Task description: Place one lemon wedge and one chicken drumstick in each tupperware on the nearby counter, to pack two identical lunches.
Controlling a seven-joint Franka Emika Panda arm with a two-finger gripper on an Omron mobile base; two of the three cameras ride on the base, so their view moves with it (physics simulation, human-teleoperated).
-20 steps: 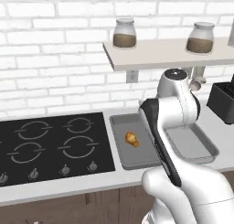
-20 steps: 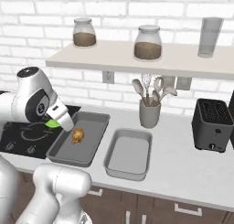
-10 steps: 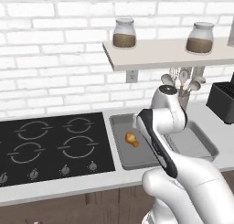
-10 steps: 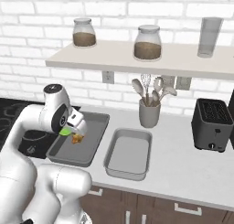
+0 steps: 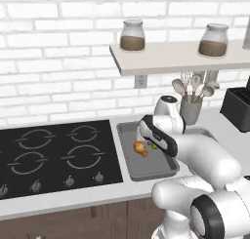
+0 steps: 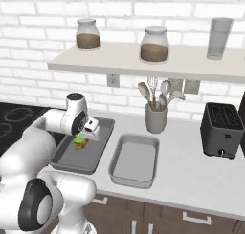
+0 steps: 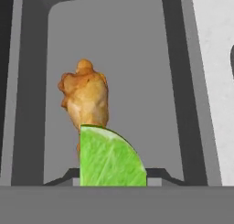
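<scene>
My gripper (image 6: 84, 137) is shut on a bright green lemon wedge (image 7: 109, 161), held low over the left tupperware (image 6: 69, 157). The same wedge (image 5: 154, 146) shows just right of the golden-brown chicken drumstick (image 5: 140, 148), which lies on that container's floor. In the hand view the drumstick (image 7: 86, 97) lies just beyond the wedge, inside the grey tupperware (image 7: 137, 67). I cannot tell whether the wedge touches the floor. The right tupperware (image 6: 135, 161) sits beside it on the off-white counter (image 6: 191, 175) with nothing in it.
The black stovetop (image 5: 58, 152) lies left of the containers. Behind the right tupperware stands a grey utensil holder (image 6: 156, 118), with a black toaster (image 6: 222, 130) to the far right. A wall shelf with jars (image 6: 153, 44) hangs above.
The arm has swung from above the stovetop edge to the right and down, carrying the lemon wedge to a spot low over the left tupperware beside the drumstick.
</scene>
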